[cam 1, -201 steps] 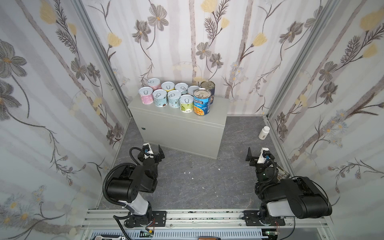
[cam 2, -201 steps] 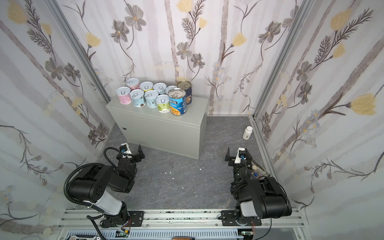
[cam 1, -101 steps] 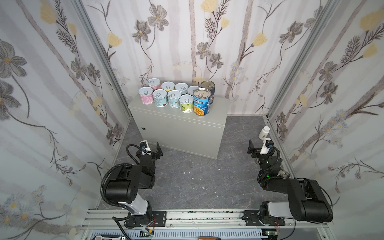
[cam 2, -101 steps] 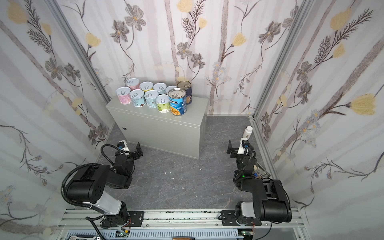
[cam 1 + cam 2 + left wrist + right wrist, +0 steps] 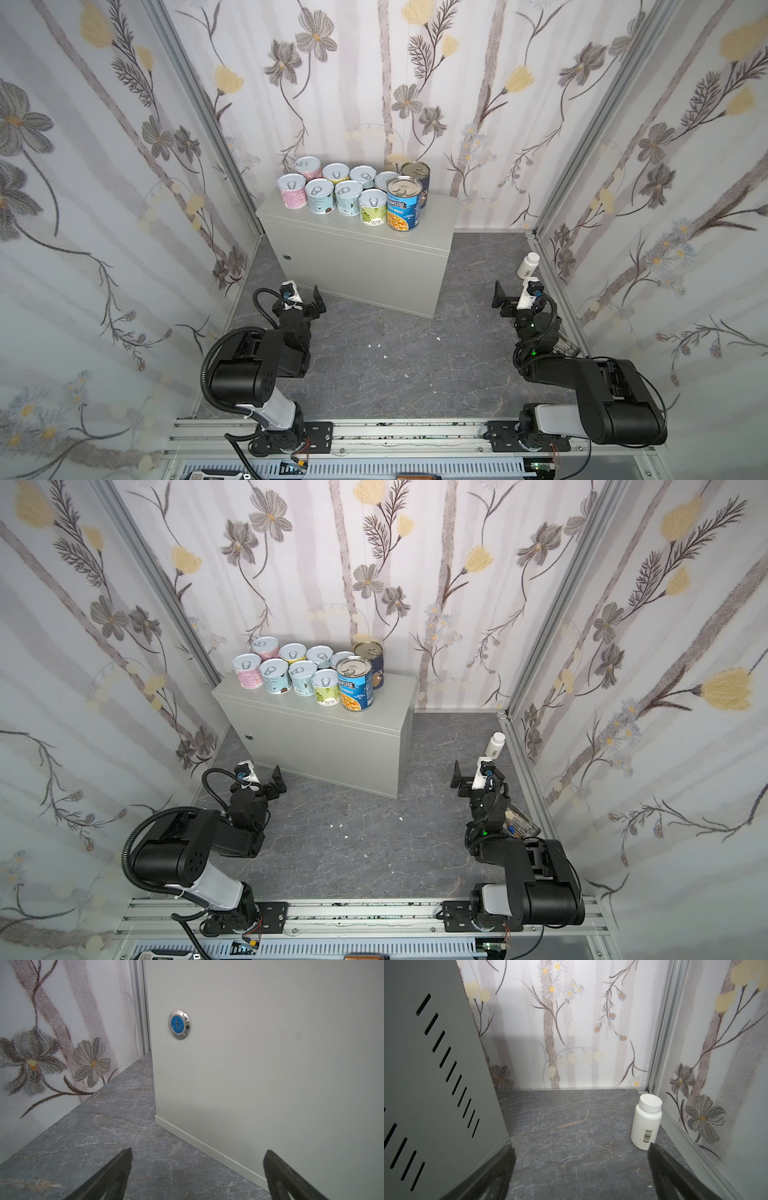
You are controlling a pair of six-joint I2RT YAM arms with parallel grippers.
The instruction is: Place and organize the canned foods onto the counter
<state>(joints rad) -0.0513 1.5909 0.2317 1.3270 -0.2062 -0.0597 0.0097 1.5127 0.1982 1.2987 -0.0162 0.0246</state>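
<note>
No placement is under way: ten pastel and blue pull-tab metal cans stand in two rows on the light-grey metal box surface, left pincer and right pincer hang spread, holding nothing, so the next move calls only for an alignment check.

The place reads as a mock-up test cell in a robotics lab, not a real home. Three walls of floral-printed panels are framed by bare aluminium posts at 10 and 2 o'clock, and a dark marbled floor is laid between them. Two black arms are bolted to a slotted aluminium rail at 6 o'clock. A grey metal cabinet is set at 12 o'clock as the counter.
</note>
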